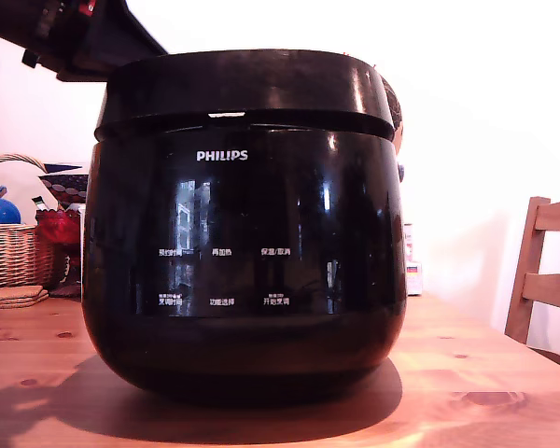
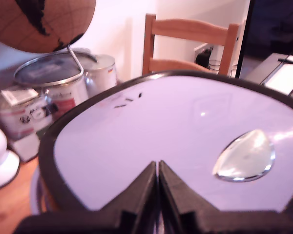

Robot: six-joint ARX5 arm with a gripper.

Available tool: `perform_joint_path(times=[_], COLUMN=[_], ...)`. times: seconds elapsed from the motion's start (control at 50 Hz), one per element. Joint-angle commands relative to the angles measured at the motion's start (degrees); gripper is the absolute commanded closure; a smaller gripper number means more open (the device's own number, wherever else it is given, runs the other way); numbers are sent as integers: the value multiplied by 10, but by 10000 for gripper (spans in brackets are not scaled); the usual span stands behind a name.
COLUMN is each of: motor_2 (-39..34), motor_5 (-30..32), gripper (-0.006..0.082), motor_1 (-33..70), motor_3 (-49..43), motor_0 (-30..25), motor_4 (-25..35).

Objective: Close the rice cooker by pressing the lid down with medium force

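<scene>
Rice cooker [image 1: 243, 224] sits centred on wooden surface [image 1: 467, 383], PHILIPS face toward exterior camera. Lid [image 1: 247, 89] on the body, thin gap visible at front. Claw [image 2: 158, 168] clenched, fingertips together over lid top, apparently placed to push rather than grip.

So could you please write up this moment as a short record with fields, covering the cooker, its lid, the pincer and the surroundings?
appliance: large glossy black rounded rice cooker with white PHILIPS lettering, on a wooden table
lid: wide glossy black lid on the body, thin bright gap at the front seam; latched or not cannot be told
lid top: pale reflective surface with a shiny silver teardrop-shaped steam vent cover
pincer: black pincer, jaws together, tips at the lid top
surroundings: wicker basket, wooden chair
</scene>
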Motion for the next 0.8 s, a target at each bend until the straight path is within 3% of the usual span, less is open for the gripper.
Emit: perform_joint_path(times=[0.0,0.62,0.78], motor_2=[-21,-37,-74], motor_5=[-2,12,21], gripper=[789,788,788], motor_1=[4,68,71], motor_3=[2,9,47], motor_0=[-11,-38,-50], motor_4=[-2,-64,-74])
